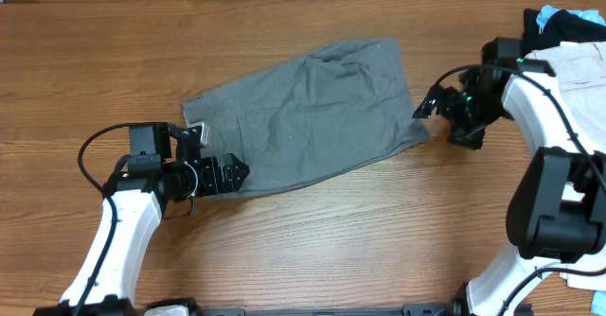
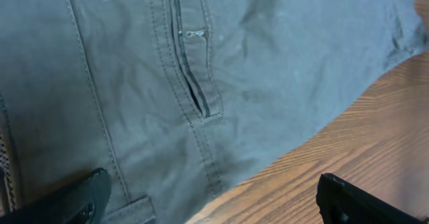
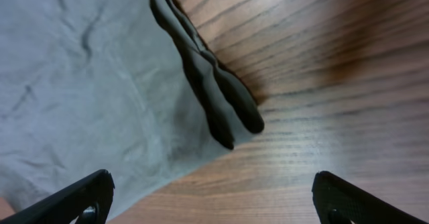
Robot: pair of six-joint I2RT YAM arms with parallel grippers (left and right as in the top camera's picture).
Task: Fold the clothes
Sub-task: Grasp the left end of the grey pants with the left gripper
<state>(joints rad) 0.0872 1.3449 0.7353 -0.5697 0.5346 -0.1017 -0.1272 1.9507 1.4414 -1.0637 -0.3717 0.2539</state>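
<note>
**A:** Wood-grain table (image 1: 379, 240). First item, nearest the base?

**B:** Left gripper (image 1: 239, 175), raised above the shorts' near-left corner. Its fingers (image 2: 74, 200) are spread wide with nothing held. One is over the cloth, the other over bare wood.

**A:** Second item?

**B:** Shorts (image 1: 312, 108), grey, one pair. They lie flat at mid-table, set at a slant, with the waistband end to the left. The zip (image 2: 195, 34) and fly seam show in the left wrist view. The cloth is lightly creased.

**A:** Third?

**B:** Right gripper (image 1: 426, 108), just beside the shorts' right edge. Its fingers (image 3: 67, 197) are also wide apart and grip nothing. The hem (image 3: 221, 103), several layers stacked, rests on the wood ahead of them. Neither finger touches the cloth.

**A:** Farthest item?

**B:** Pile of clothes (image 1: 573, 56), at the far right corner, well apart from the shorts. It holds pale, black and blue pieces and is partly cut off by the frame edge.
</note>
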